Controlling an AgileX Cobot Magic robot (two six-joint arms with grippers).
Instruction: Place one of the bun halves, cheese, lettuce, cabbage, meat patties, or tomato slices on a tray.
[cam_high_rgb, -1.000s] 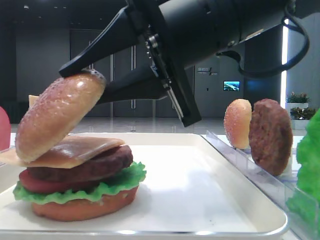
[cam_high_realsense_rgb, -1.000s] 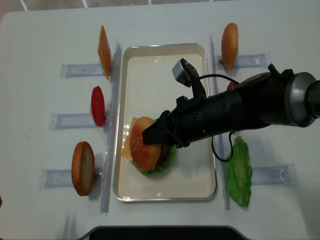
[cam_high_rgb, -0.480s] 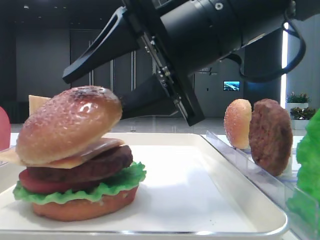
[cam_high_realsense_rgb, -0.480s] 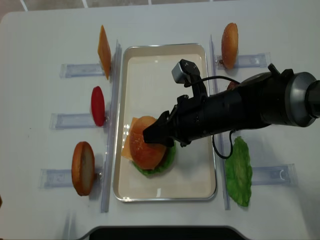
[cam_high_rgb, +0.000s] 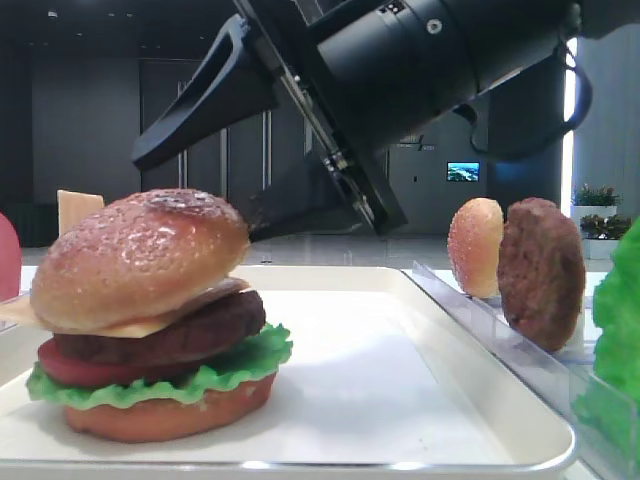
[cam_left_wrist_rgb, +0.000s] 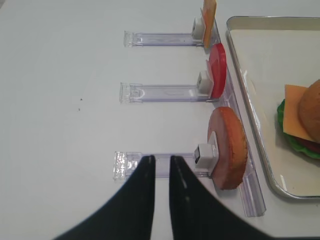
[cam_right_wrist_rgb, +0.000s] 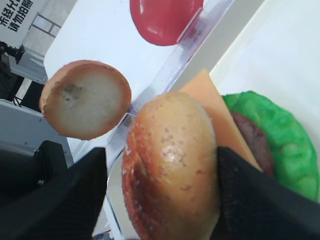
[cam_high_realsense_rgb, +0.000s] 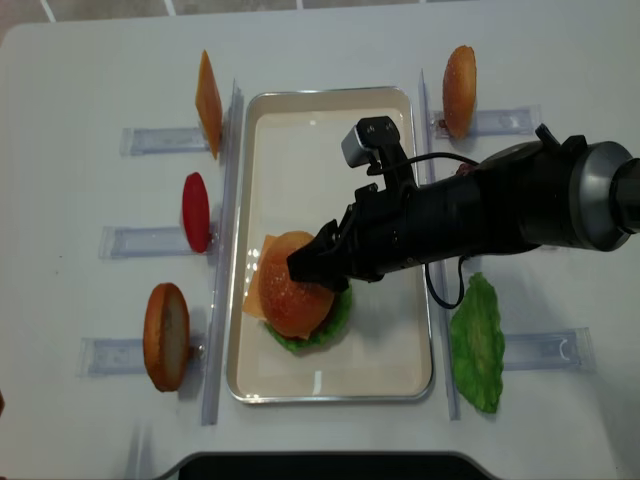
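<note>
- Bun top (cam_high_rgb: 140, 258) in the low side view sits as the highest layer of the burger stack on the tray (cam_high_rgb: 420, 400), dome up and tipped a little, its high edge toward the arm. Its broad axis runs nearly level, over cheese (cam_high_rgb: 150, 318), patty (cam_high_rgb: 165, 338), tomato (cam_high_rgb: 85, 368) and lettuce (cam_high_rgb: 170, 383). The right gripper (cam_high_rgb: 215, 170) has 1 finger above the bun and 1 behind it, the lower one still against its edge.
- Right wrist view: the 2 dark fingers (cam_right_wrist_rgb: 250, 200) stand wide apart on either side of the bun top (cam_right_wrist_rgb: 172, 165), holding nothing. A corner of the cheese (cam_right_wrist_rgb: 220, 110) sticks out past the crust toward the tray rim, with lettuce (cam_right_wrist_rgb: 277, 145) showing beyond.
- Left wrist view: the left gripper (cam_left_wrist_rgb: 161, 172) is pinched almost closed and empty, hovering over the table (cam_left_wrist_rgb: 60, 100) beside a clear rack (cam_left_wrist_rgb: 155, 162). A spare bun half (cam_left_wrist_rgb: 229, 147) stands on edge there.
- Overhead view: the stack lies in the tray's (cam_high_realsense_rgb: 330, 110) lower left part, the right gripper (cam_high_realsense_rgb: 312, 268) spread directly over it.
- Judgement: the placing step looks finished and release is in hand. The next move calls for a straight lift clear, without brushing the tilted bun, which might slide off the cheese.
</note>
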